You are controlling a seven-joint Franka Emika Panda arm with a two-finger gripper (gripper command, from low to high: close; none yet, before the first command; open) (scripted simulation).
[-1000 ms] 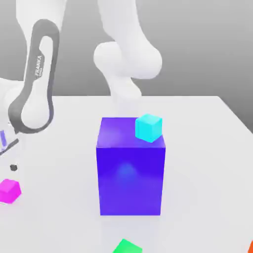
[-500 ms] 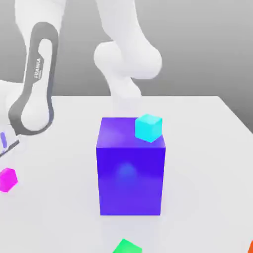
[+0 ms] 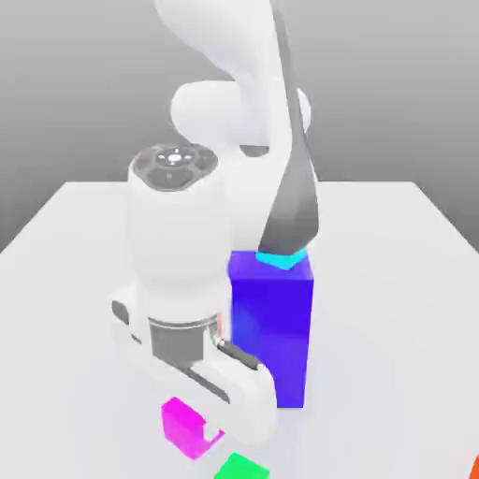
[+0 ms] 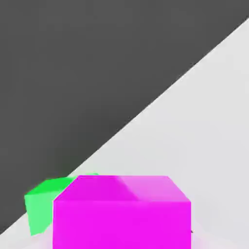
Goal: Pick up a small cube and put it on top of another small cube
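Exterior view: the gripper (image 3: 208,432) pinches the magenta cube (image 3: 185,428).
The magenta cube is near the green cube (image 3: 241,468); behind the arm, the cyan cube (image 3: 283,258) sits on the blue block (image 3: 272,323).

We see a glossy white arm (image 3: 182,234) with rounded joints, a dark grey side strip, a grey round cap and black slots.
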